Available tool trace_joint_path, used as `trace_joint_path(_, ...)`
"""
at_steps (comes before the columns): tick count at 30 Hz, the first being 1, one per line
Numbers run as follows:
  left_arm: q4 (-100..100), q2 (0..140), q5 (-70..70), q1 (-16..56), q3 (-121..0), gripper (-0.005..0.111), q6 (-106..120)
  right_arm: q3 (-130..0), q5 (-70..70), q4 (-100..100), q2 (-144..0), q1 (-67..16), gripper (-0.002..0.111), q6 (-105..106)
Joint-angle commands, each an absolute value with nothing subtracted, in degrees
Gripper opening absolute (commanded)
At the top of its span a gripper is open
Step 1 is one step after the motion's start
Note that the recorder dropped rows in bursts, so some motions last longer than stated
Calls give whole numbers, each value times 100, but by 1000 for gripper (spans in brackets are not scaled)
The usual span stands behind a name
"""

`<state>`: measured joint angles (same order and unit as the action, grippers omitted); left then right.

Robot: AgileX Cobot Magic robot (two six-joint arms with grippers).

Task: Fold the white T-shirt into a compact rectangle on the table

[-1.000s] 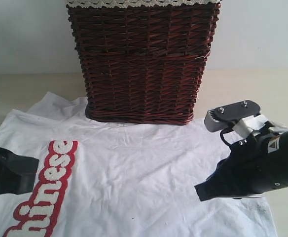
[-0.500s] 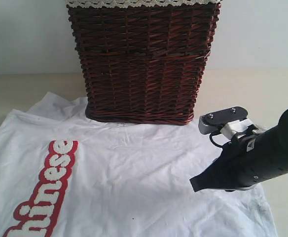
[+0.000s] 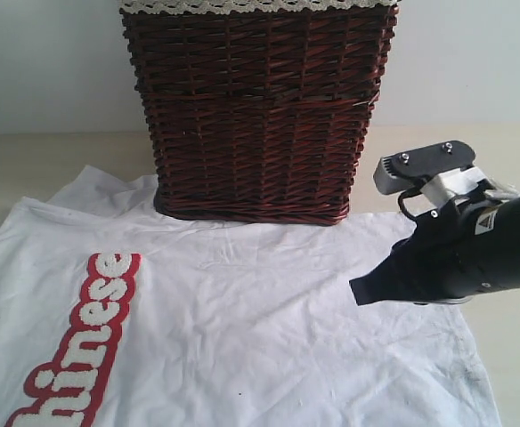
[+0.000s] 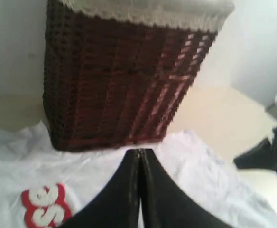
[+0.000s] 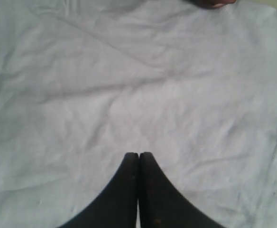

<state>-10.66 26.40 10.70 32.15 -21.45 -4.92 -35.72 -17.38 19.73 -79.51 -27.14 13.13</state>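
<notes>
While the white T-shirt (image 3: 242, 329) is lying flat on the table (image 3: 28, 160), touching the wicker basket (image 3: 255, 116) near the back edge, the right gripper (image 3: 360, 292) is hanging above its right part, jaws pressed together; the left gripper (image 4: 140, 153) is pressing together too, empty.

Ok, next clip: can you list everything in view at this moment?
white T-shirt: one, white with a red-and-white letter patch, spread unfolded on the table.
wicker basket: one, dark brown, standing at the shirt's far edge.
lace liner: one, white, along the basket's rim.
table: one, pale beige, under everything.
left gripper: one, black, shut, holding nothing, high up on the left, away from the basket.
right gripper: one, black, shut, holding nothing, above the shirt's right side.
</notes>
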Motion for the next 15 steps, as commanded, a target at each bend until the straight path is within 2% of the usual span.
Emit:
trace_joint_path(1, -352, 3622, 2762, 3241, -3030, 0, -543, -3942, -2374, 2086, -7744, -2698, 0, 1451)
trace_joint_path(9, 1209, 5790, 4977, 3228, -4739, 0, -791, -4738, -3710, 1875, -7580, -2698, 0, 1526)
trace_joint_path(15, 1405, 6907, 5494, 2809, -5140, 0, -312, -5185, -4663, 1291, -7652, -2698, 7, 1619)
